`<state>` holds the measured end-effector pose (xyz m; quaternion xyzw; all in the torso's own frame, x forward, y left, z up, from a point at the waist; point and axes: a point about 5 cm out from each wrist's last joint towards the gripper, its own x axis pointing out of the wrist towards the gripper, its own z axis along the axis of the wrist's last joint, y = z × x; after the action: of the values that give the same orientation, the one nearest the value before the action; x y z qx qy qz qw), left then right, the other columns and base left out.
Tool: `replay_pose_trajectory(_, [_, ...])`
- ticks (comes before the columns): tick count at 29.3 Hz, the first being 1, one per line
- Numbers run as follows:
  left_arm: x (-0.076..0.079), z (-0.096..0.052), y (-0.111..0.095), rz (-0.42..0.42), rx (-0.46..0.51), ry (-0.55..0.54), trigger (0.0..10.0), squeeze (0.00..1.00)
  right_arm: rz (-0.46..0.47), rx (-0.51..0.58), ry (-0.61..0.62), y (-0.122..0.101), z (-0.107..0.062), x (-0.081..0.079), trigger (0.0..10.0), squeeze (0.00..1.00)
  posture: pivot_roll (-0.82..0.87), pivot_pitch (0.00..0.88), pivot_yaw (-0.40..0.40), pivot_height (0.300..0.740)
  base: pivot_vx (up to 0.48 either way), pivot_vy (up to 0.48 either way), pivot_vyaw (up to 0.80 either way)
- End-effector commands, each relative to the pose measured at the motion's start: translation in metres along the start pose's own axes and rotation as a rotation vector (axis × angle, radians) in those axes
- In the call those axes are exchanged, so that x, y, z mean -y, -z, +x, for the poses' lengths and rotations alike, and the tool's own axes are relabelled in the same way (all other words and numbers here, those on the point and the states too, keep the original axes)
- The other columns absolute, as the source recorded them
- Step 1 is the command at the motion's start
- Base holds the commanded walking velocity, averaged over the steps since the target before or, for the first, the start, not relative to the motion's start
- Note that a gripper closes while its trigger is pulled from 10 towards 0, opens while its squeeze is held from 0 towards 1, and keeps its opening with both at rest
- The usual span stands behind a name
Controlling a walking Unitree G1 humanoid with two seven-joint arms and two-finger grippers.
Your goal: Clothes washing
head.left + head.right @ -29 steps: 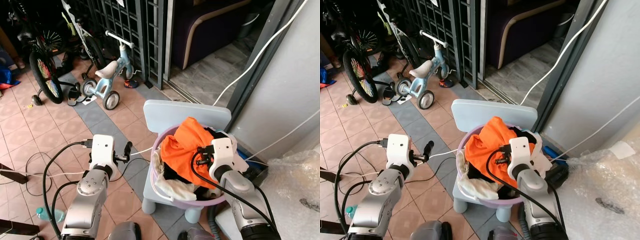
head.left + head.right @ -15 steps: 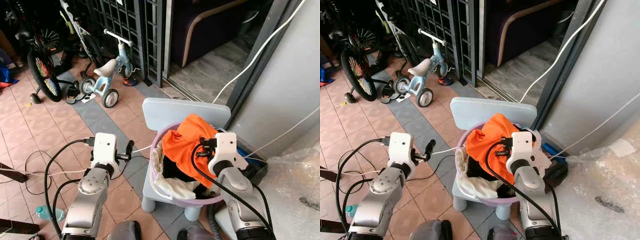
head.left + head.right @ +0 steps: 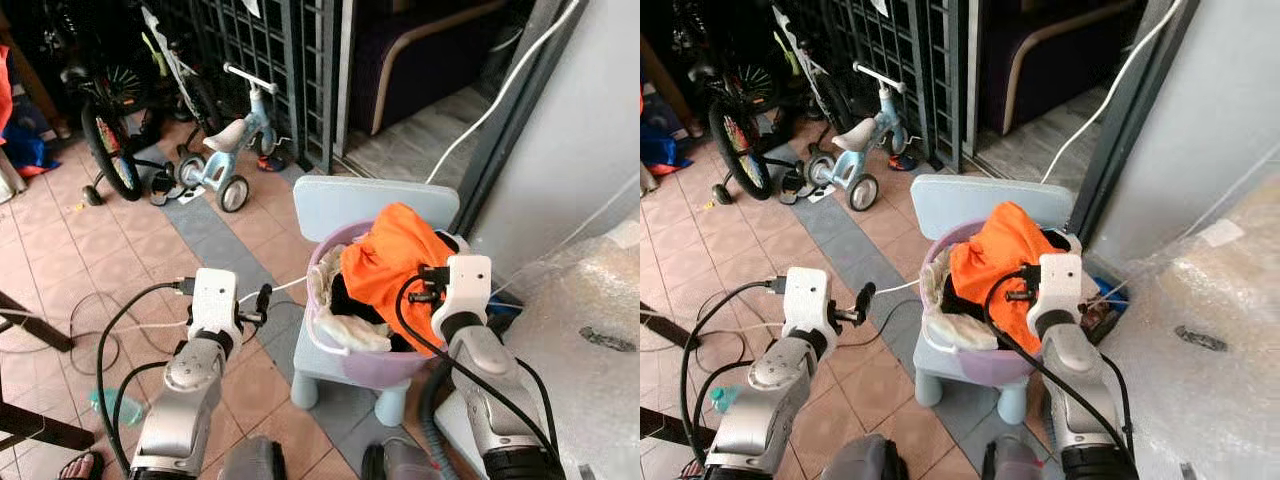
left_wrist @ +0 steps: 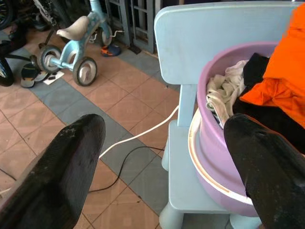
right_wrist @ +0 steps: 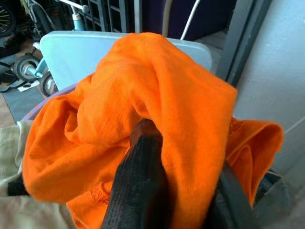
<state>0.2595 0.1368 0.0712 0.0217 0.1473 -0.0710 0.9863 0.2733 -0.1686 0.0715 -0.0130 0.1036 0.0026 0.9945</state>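
On blue chair (image 3: 375, 205): purple basin (image 3: 330, 345) heaped with clothes; right gripper (image 5: 167, 191) clamps orange garment (image 3: 395, 265); left gripper (image 4: 162, 157) spread, empty.

Open tiled floor (image 3: 120, 270) left of basin (image 3: 330, 350); chair back (image 3: 375, 205) blocks behind.

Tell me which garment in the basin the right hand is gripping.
The orange garment, bunched on top of the pile; the right hand pinches it. The white cloth lies untouched beside.

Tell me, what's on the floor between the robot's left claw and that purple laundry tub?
A white cable crosses the tiles between the left gripper and the purple basin; the left wrist view shows a thin black cable there too.
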Motion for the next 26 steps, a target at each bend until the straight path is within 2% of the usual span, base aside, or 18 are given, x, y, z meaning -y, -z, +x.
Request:
replay_pose_trajectory(1, [-0.003, -0.001, 0.002, 0.008, -0.005, -0.021, 10.0, 0.0, -0.025, 0.012, 0.007, -0.004, 0.002, -0.001, 10.0, 0.0, -0.05, 0.028, 0.028, 0.74, -0.255, 0.0, 0.0])
replay_pose_trajectory(6, [-0.003, -0.001, 0.002, 0.007, -0.006, -0.024, 10.0, 0.0, -0.03, -0.001, 0.004, -0.002, 0.004, 0.001, 10.0, 0.0, -0.05, 0.026, 0.027, 0.74, -0.251, 0.0, 0.0])
replay_pose_trajectory(9, [-0.003, 0.0, 0.003, 0.006, -0.008, -0.023, 10.0, 0.0, -0.107, -0.005, 0.013, -0.002, 0.007, -0.002, 10.0, 0.0, -0.05, 0.025, 0.029, 0.74, -0.249, 0.0, 0.0])
replay_pose_trajectory(11, [-0.003, 0.0, 0.003, 0.005, -0.007, -0.022, 10.0, 0.0, 0.021, -0.014, 0.046, -0.002, 0.007, -0.004, 10.0, 0.0, -0.05, 0.025, 0.026, 0.74, -0.247, 0.0, 0.0])
replay_pose_trajectory(12, [-0.003, 0.0, 0.003, 0.005, -0.007, -0.022, 10.0, 0.0, 0.033, -0.01, 0.061, -0.002, 0.008, -0.004, 10.0, 0.0, -0.05, 0.025, 0.026, 0.74, -0.247, 0.0, 0.0])
replay_pose_trajectory(14, [-0.003, 0.0, 0.003, 0.004, -0.008, -0.023, 10.0, 0.0, -0.013, 0.018, 0.061, -0.005, 0.009, -0.003, 10.0, 0.0, -0.05, 0.025, 0.025, 0.74, 0.0, 0.0, 0.0])
replay_pose_trajectory(18, [-0.002, 0.0, 0.003, 0.003, -0.009, -0.024, 10.0, 0.0, -0.013, 0.012, -0.005, -0.007, 0.009, -0.004, 10.0, 0.0, -0.05, 0.032, 0.019, 0.74, 0.0, 0.0, 0.0])
replay_pose_trajectory(23, [-0.002, 0.0, 0.004, 0.0, -0.013, -0.028, 10.0, 0.0, -0.014, 0.047, 0.024, -0.01, 0.008, 0.001, 10.0, 0.0, -0.05, 0.029, 0.016, 0.74, 0.0, 0.0, 0.0])
replay_pose_trajectory(26, [-0.002, -0.001, 0.004, -0.011, -0.009, -0.024, 10.0, 0.0, -0.008, 0.05, 0.059, -0.013, 0.01, 0.004, 10.0, 0.0, -0.05, 0.033, 0.017, 0.74, 0.0, 0.0, -0.79])
